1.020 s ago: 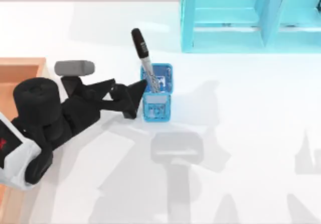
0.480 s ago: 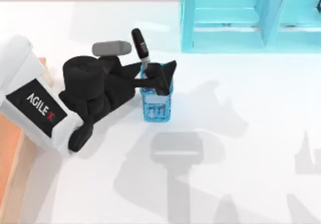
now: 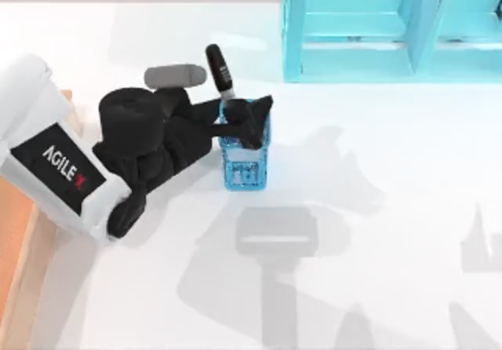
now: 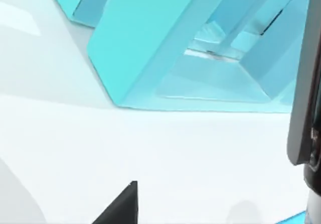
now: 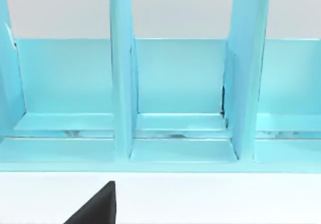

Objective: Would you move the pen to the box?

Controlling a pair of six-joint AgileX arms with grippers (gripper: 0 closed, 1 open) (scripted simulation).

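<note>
"AGILE" in white on the left arm's (image 3: pixel 59 169) black panel, pen's (image 3: pixel 220 71) print illegible

top: overhead, down on table (image 3: pixel 376 209) | both wrists: low, close, facing cyan shelf (image 5: pixel 175 83) | shared: shelf

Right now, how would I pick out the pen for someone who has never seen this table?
Start at the big cyan shelf along the table's far edge. Just in front of its left end stands a small blue holder, with the left gripper over its top. The pen is the slim stick leaning out of that holder, black-capped with a silver-grey barrel.
</note>
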